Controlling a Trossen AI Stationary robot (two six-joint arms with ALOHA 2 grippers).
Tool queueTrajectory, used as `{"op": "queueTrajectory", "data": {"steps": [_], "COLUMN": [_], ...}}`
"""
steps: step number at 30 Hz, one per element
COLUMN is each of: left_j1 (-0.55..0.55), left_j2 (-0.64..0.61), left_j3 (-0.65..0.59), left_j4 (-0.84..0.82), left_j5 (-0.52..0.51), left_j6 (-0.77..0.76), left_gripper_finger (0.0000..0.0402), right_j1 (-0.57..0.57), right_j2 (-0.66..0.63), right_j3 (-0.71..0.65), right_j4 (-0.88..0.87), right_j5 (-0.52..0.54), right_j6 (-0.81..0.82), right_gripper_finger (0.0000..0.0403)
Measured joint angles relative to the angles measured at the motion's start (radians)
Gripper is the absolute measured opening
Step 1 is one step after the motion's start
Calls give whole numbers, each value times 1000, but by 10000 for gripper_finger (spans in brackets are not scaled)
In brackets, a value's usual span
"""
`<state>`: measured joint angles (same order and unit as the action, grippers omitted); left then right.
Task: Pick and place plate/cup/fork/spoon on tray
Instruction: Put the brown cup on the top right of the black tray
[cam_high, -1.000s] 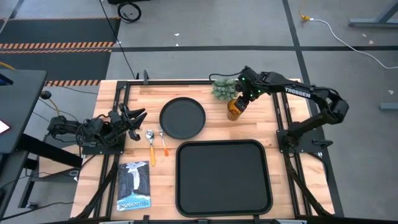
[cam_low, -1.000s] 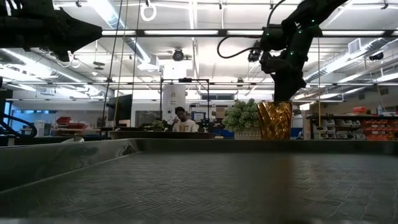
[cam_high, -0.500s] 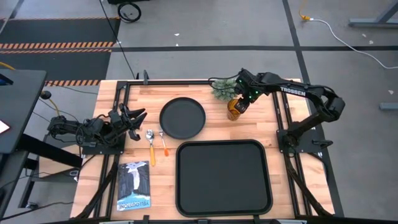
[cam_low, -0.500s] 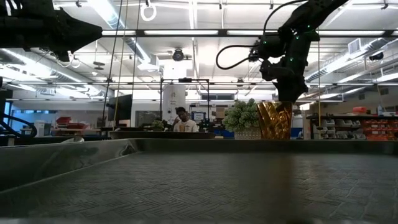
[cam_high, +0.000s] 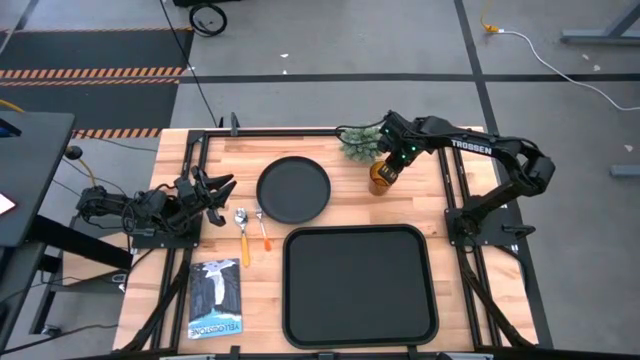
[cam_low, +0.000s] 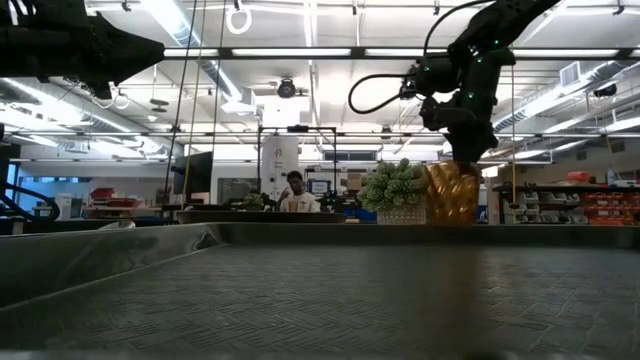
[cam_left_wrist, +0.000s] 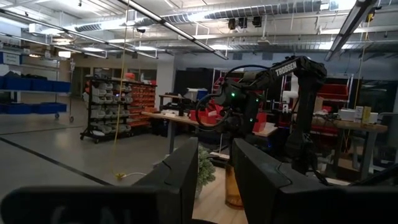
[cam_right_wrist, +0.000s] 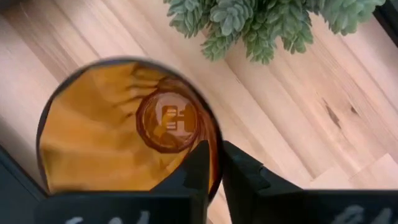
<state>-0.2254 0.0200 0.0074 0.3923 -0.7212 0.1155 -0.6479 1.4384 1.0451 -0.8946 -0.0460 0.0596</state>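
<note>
The amber cup (cam_high: 381, 178) stands upright at the far right of the table, next to a green potted plant (cam_high: 362, 142). My right gripper (cam_right_wrist: 214, 171) reaches down from above and is shut on the cup's rim. The black plate (cam_high: 292, 189) lies at the far middle, with the spoon (cam_high: 242, 228) and the fork (cam_high: 263, 228) side by side on the wood to its near left. The black tray (cam_high: 360, 285) fills the near middle. My left gripper (cam_high: 218, 188) waits open at the table's left edge. My right gripper pinches the cup's wall at the rim (cam_right_wrist: 215, 144), with one finger (cam_right_wrist: 198, 167) inside the cup and the other (cam_right_wrist: 242, 171) outside. The fingers point down from above. The cup stays upright (cam_low: 452, 195); the tray's rim hides its base in the low view.
A printed booklet (cam_high: 215, 298) lies at the near left. The plant (cam_low: 392, 188) stands close beside the cup on its far-left side. Black frame rails (cam_high: 455, 190) run along the table's left and right edges.
My right gripper has moved down a little and settled onto the cup. The cup has been nudged slightly where it stands.
</note>
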Motion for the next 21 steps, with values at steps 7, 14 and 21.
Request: {"op": "queueTrajectory", "data": {"steps": [7,14,21], "left_j1": [0,0,0], "left_j2": [0,0,0], "left_j3": [0,0,0], "left_j4": [0,2,2], "left_j5": [0,0,0], "left_j6": [0,0,-1], "left_gripper_finger": [107,107,107], "right_j1": [-2,-2,43], "right_j2": [-11,-42,-84], "right_j3": [-1,34,100], "right_j4": [-35,-136,-205], "right_j5": [-32,-45,-62], "right_j6": [-62,-90,-89], "right_gripper_finger": [12,13,13]}}
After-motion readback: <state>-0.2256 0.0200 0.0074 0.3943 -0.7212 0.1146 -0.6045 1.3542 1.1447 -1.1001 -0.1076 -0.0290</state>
